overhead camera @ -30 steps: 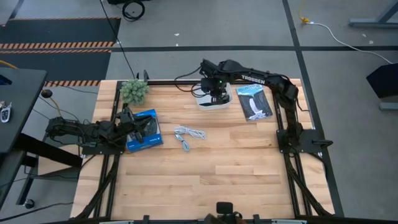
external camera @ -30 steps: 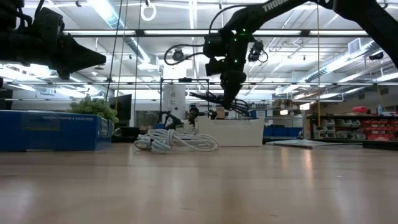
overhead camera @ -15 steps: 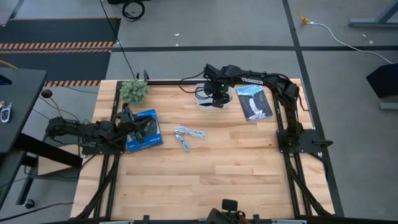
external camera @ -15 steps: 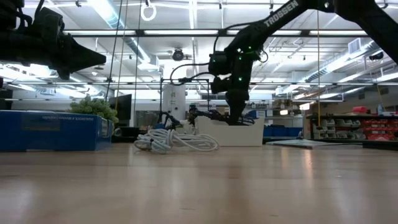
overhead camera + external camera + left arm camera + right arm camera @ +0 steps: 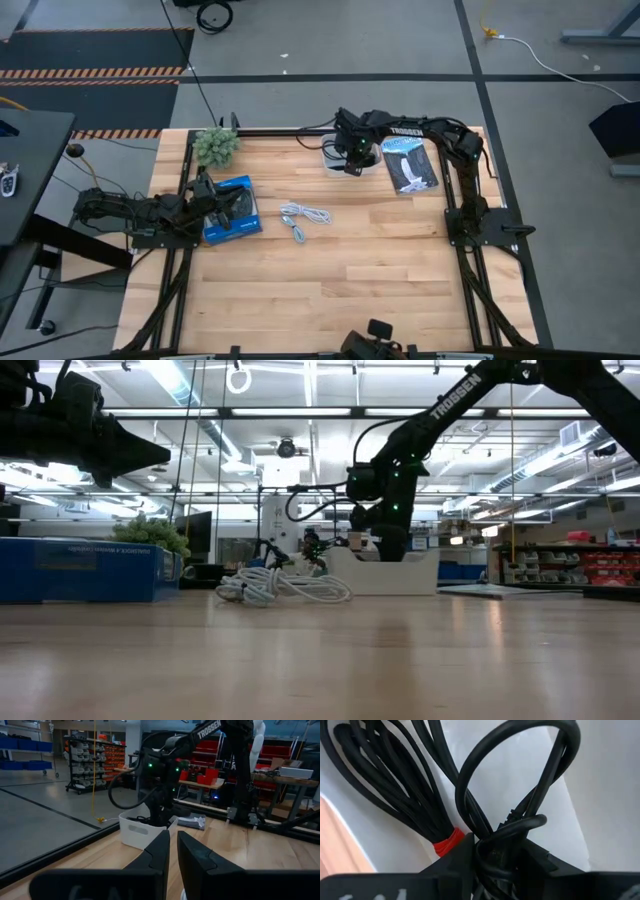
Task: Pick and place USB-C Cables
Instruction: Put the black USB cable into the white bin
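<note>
One black cable (image 5: 510,800) sits pinched in the right end effector (image 5: 495,852) inside the white tray (image 5: 362,166); release low, then lift straight.

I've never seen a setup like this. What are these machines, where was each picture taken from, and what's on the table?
Two dark robot arms work at a wooden table. One picture looks straight down, one looks level across the tabletop, and two come from cameras on the arms' wrists. The right gripper reaches down into a white tray, its fingers closed around a black USB-C cable; another black bundle with a red tie lies beside it. A white cable lies mid-table. The left gripper waits over a blue box. A small plant and a black-and-blue packet sit nearby.
</note>
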